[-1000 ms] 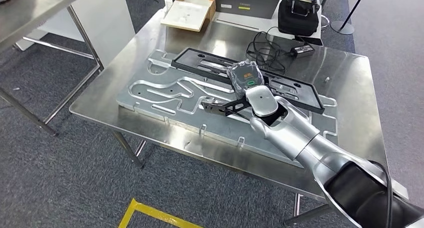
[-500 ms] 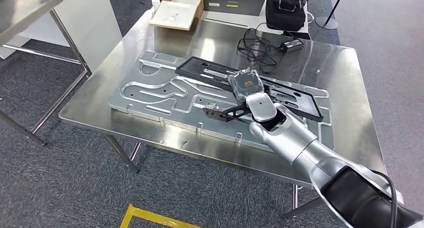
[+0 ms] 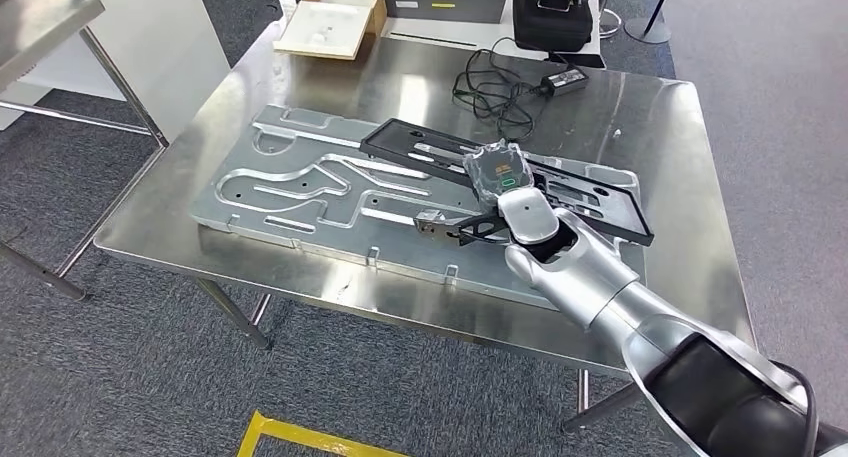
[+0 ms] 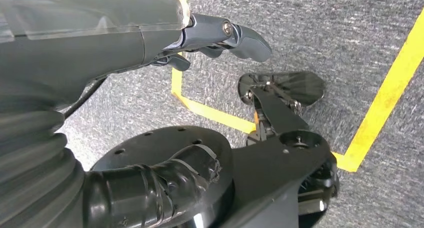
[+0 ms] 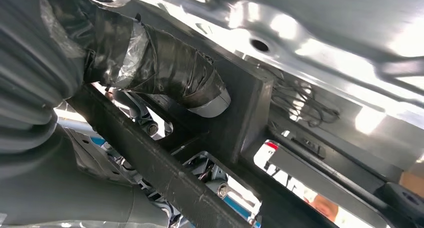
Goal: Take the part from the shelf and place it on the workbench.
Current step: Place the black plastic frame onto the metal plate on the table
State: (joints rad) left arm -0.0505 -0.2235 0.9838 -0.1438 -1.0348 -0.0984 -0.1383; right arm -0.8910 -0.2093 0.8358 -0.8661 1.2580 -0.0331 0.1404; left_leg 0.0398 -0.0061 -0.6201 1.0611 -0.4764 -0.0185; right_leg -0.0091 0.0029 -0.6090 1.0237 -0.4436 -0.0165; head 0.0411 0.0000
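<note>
The right hand (image 3: 525,217) grips a flat black plastic frame part (image 3: 455,225) over the grey grooved metal plate (image 3: 300,192) near the steel worktop's (image 3: 650,117) front edge; the left hand (image 4: 215,36) hangs with its fingers curled on nothing.

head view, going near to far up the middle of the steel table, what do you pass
Silver right hand gripping the black frame-shaped plastic part → tangled black cable with power adapter → open cardboard box with white insert and black bag at the far edge.
</note>
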